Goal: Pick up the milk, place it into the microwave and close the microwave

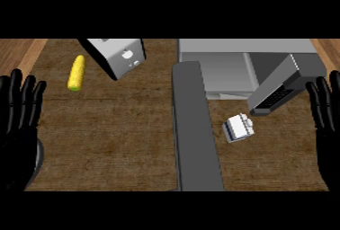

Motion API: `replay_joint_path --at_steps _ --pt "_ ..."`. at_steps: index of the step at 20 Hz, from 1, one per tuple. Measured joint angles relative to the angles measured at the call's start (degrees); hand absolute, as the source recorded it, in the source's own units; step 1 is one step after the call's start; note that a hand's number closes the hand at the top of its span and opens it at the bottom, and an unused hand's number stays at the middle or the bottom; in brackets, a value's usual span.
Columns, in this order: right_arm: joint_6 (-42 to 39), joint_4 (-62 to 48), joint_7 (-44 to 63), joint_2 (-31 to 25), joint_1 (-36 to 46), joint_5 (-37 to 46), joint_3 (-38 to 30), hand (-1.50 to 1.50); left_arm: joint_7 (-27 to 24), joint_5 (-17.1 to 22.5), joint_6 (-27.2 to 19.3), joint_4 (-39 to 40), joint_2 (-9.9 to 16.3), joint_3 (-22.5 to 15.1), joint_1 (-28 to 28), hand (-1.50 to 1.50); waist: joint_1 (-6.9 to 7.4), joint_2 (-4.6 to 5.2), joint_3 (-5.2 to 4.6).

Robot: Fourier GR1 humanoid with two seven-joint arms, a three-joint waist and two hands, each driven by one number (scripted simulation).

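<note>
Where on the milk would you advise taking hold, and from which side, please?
Probably round the body of the milk, across its narrower sides, coming from above with the right hand. It appears to lie tilted on the counter, close to the open microwave door to the left of it.

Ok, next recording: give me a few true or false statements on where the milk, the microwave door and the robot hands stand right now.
1. The milk carton lies on the counter, outside the microwave. True.
2. The microwave door is shut. False: it stands open.
3. The right robot hand holds the milk. False: it is open at the right edge, apart from the carton.
4. The left robot hand is open at the left edge. True.
5. A yellow corn cob lies at the far left of the counter. True.
</note>
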State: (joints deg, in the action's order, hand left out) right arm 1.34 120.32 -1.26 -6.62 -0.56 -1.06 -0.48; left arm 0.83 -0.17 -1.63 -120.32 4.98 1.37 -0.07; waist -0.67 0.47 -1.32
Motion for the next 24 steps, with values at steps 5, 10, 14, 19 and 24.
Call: replay_joint_path --at_steps 5,10,14,19,24 --pt "1.21 -2.83 -0.01 0.43 1.64 4.09 0.84 -1.5 -0.56 1.66 2.27 2.59 1.28 1.29 -1.49 -1.5 0.49 -0.33 0.94" --pt "0.23 -1.62 3.27 1.18 2.14 3.23 2.97 -1.5 1.01 9.4 5.6 2.28 -0.02 1.73 1.71 -1.5 0.84 -0.47 1.17" --pt "0.67 -2.58 3.46 2.23 1.9 3.68 3.47 -1.5 3.49 15.1 7.94 -3.38 0.03 2.95 7.1 -1.5 1.0 -0.54 1.25" --pt "1.4 -2.53 3.5 2.89 -0.39 5.12 3.49 -1.5 4.45 19.7 11.49 -8.82 0.48 5.21 13.79 -1.5 0.98 -0.55 1.3" --pt "2.08 -5.42 1.69 3.29 -1.76 7.38 3.55 -1.5 3.94 24.05 15.18 -12.83 0.44 8.41 20.35 -1.5 1.08 -0.57 1.3"
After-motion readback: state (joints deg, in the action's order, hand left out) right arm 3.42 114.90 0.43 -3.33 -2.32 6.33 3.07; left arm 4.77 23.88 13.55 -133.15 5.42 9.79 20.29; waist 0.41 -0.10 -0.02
